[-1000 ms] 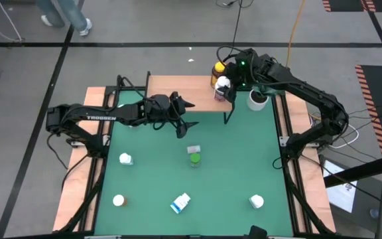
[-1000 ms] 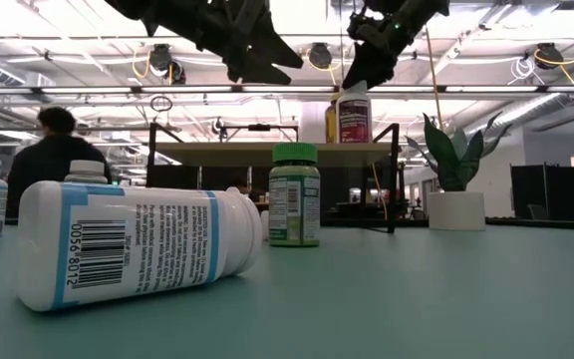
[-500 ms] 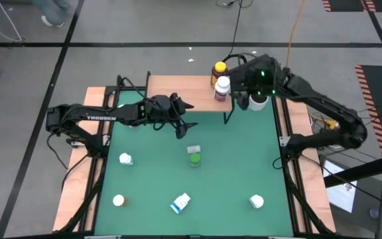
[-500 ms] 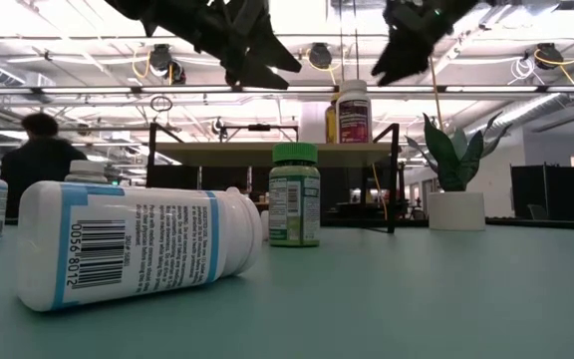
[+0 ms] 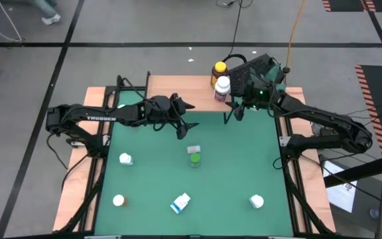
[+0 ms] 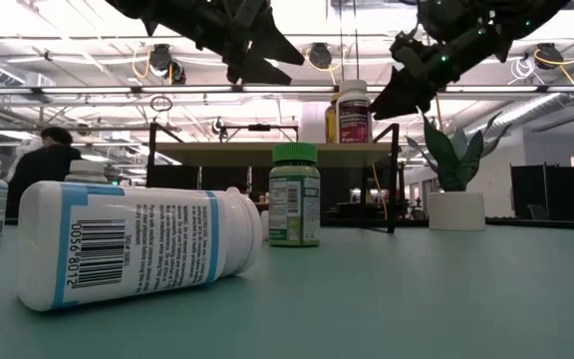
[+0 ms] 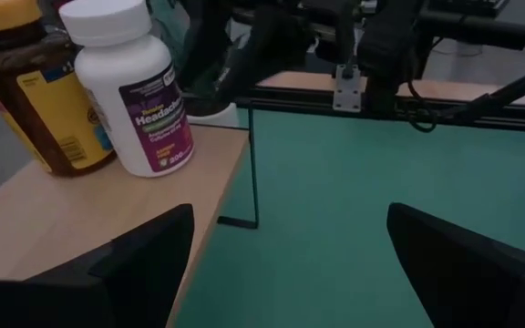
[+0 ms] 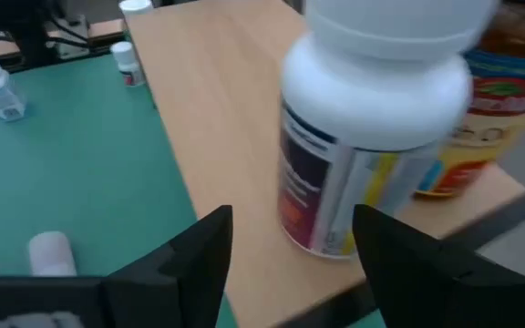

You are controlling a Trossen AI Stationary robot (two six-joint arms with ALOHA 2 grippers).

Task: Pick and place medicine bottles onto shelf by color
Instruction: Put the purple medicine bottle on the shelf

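Observation:
The shelf [image 5: 178,93] stands at the table's far edge. On its right end stand an amber bottle with a yellow cap [image 5: 219,69] and a white bottle with a purple label [image 5: 222,87]. My right gripper [image 5: 238,108] is closing just right of and nearer than the white bottle [image 8: 363,137]. My left gripper [image 5: 184,117] hangs open above the table, near the shelf's front edge. On the green table stand a green bottle [image 5: 194,156] and three white-capped bottles [image 5: 125,159], [image 5: 119,200], [image 5: 256,201]. A blue-labelled bottle [image 5: 181,202] lies on its side.
A white plant pot [image 6: 456,209] stands right of the shelf, under my right arm. The shelf's black legs [image 6: 396,179] come down to the table at its right end. The board's left part [image 8: 199,82] is bare. Wooden rails [image 5: 78,192] run along the table's sides.
My right gripper was on the white bottle's cap. It has let go, drawn back toward the table's right edge, then come down and nearer, beside the shelf's right end. The white bottle stays upright on the shelf.

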